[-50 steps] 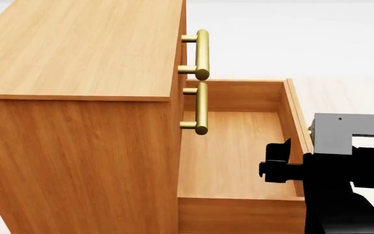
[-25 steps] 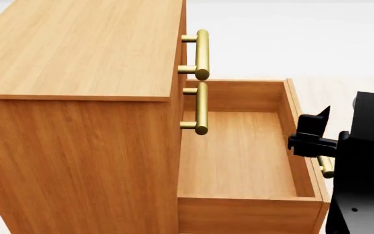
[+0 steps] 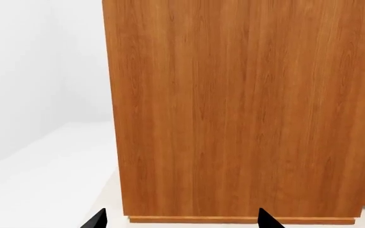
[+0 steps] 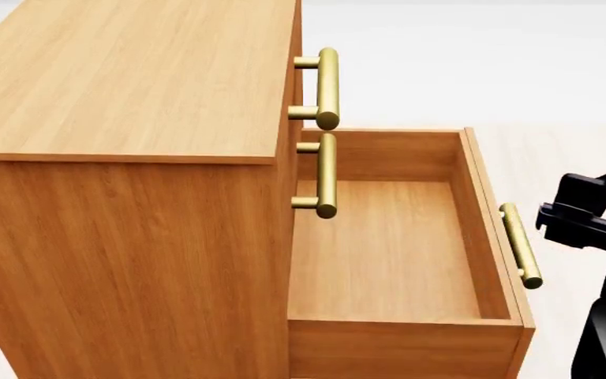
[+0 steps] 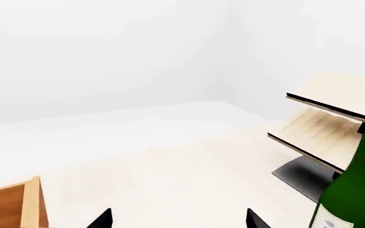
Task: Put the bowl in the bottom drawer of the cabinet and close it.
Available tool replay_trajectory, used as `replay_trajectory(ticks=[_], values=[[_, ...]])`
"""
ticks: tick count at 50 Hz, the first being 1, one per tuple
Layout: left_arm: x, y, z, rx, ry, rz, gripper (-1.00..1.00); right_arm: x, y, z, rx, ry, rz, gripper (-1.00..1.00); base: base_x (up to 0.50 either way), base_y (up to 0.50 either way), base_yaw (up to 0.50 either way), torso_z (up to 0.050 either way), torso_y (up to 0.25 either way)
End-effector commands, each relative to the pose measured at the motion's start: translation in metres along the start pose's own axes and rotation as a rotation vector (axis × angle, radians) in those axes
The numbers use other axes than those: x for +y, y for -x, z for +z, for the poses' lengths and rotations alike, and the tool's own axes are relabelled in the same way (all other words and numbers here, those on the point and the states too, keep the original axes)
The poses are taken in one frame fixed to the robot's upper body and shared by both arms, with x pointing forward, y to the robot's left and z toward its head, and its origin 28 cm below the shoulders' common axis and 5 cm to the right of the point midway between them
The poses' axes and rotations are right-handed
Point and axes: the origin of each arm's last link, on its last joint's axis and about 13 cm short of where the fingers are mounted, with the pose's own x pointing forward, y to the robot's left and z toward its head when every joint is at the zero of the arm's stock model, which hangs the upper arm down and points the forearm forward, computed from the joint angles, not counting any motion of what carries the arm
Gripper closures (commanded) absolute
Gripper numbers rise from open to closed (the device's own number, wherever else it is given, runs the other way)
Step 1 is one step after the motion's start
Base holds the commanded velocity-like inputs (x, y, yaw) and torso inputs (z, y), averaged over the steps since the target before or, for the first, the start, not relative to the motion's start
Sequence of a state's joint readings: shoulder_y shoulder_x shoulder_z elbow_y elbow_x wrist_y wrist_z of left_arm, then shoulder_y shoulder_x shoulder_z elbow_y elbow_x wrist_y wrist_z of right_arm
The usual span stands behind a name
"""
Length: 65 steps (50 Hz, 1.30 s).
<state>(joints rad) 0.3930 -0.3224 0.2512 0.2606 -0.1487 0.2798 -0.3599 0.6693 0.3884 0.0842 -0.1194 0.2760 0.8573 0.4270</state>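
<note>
Head camera looks down over the cabinet [image 4: 124, 158] and its open bottom drawer [image 4: 387, 253].
Left wrist faces the cabinet's side (close up); right wrist faces the rack [image 5: 334, 114] and bottle [image 5: 350, 190].

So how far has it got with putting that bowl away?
The bottom drawer of the cabinet already stands pulled open, and it is empty. Nothing is in hand: the right gripper hangs beside the drawer handle, holding nothing. No bowl appears in any view, so fetching it, placing it and closing the drawer are all left.

Bright, even light is washing everything — hardly any shadows, no glare, renders staying sharp, perhaps slightly overexposed.
</note>
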Motion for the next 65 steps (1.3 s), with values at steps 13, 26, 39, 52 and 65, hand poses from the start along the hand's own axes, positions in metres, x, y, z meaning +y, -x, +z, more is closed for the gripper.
replay_trajectory(ticks=[13,26,39,52,65], values=[[0.0,-0.001,0.0,-0.003,0.005,-0.002,-1.0,-0.016,-0.011,-0.007,0.055,-0.032,-0.254,-1.0,0.0,0.0,0.0,0.0,0.0],[0.0,0.001,0.0,-0.007,0.011,-0.004,-1.0,-0.02,-0.014,-0.015,0.033,-0.058,-0.386,-1.0,0.0,0.0,0.0,0.0,0.0],[0.0,0.002,0.001,-0.008,0.006,-0.003,-1.0,-0.026,-0.018,-0.018,0.054,-0.077,-0.458,-1.0,0.0,0.0,0.0,0.0,0.0],[-0.001,0.001,0.001,-0.008,0.004,-0.005,-1.0,-0.033,-0.022,-0.025,0.081,-0.085,-0.553,-1.0,0.0,0.0,0.0,0.0,0.0],[-0.001,0.001,0.001,-0.007,0.005,-0.004,-1.0,-0.039,-0.025,-0.024,0.091,-0.089,-0.64,-1.0,0.0,0.0,0.0,0.0,0.0]])
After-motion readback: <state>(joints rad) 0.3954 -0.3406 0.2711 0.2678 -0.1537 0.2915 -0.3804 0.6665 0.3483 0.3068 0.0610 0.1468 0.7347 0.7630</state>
